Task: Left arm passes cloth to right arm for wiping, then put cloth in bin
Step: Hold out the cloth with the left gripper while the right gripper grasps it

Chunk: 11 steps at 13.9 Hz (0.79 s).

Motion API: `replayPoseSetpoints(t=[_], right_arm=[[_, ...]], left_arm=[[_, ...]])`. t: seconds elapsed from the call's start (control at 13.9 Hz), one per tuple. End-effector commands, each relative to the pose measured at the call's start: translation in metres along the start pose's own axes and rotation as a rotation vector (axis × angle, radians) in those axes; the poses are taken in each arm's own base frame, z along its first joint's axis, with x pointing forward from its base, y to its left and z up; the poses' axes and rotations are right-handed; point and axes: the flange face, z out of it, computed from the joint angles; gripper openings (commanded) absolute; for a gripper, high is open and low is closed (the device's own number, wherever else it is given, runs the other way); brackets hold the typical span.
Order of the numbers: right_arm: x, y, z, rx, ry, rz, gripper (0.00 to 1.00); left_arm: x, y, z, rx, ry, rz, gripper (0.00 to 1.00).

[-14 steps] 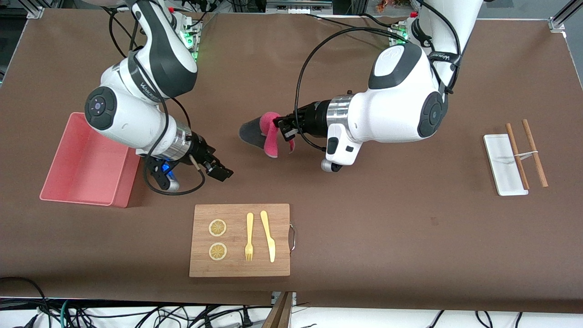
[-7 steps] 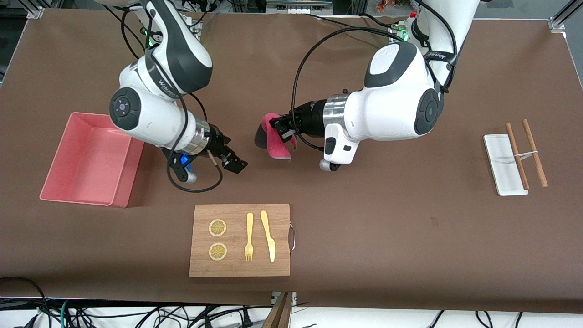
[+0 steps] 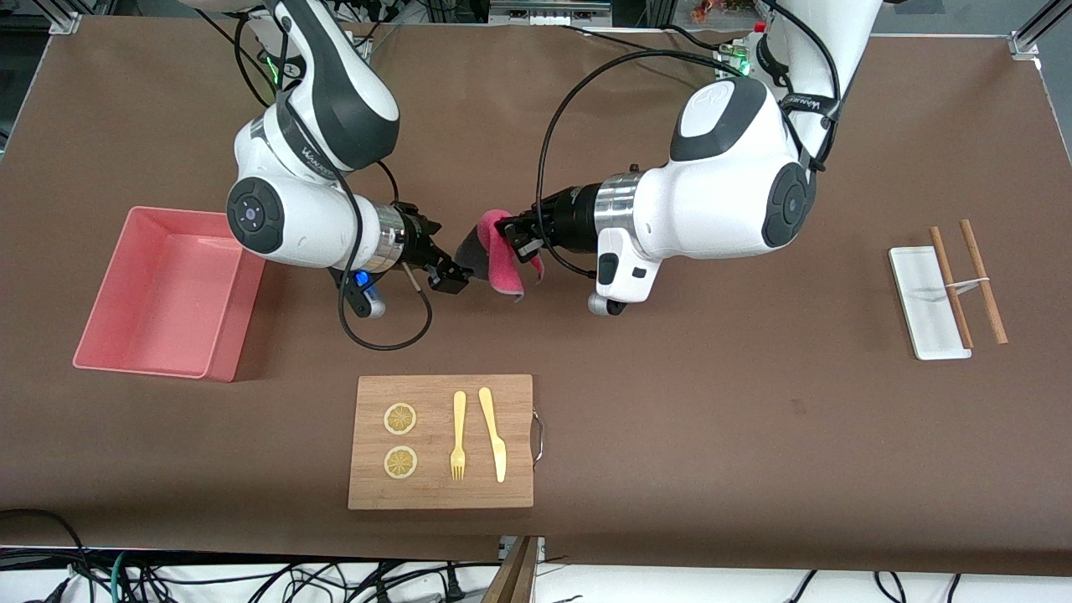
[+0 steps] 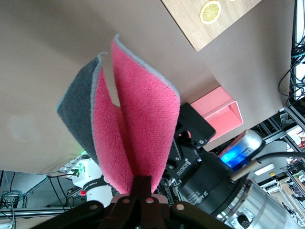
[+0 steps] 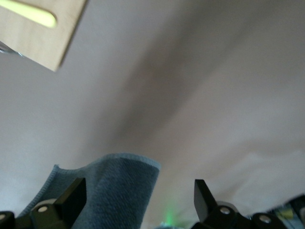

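Two grippers meet in the air over the bare table, between the bin (image 3: 163,289) and the left arm's end. The left gripper (image 3: 512,234) is pinched tight on one edge of the cloth (image 3: 501,255), which hangs soft, light and folded. The right gripper (image 3: 448,276) is spread wide just beside it, the free hanging fold looking easiest to pinch. The bin looks empty.

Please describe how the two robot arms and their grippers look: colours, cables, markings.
Both arms are white with black joint covers, silver wrist rings and black two-finger grippers. The right arm has a small blue light near the wrist and a looping black cable. The left arm carries a long black cable and dark lettering.
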Motion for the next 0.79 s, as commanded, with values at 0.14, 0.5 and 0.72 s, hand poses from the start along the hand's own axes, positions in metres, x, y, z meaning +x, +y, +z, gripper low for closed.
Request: replayPoseSetpoints(t=[0.14,0.5,0.72], right_arm=[[0.002,-0.005,0.016,-0.008,-0.093,0.086,1.00],[0.006,-0.009,0.023,-0.003,-0.175,0.155,0.26],[0.009,-0.014,0.028,0.014,-0.235,0.183,0.00]], left_arm=[[-0.003,0.005,-0.002,-0.019,-0.011,-0.012,0.00],[-0.002,0.005,-0.003,-0.018,-0.011,-0.011,0.00],[-0.001,0.005,-0.005,-0.021,-0.012,-0.014,0.00]])
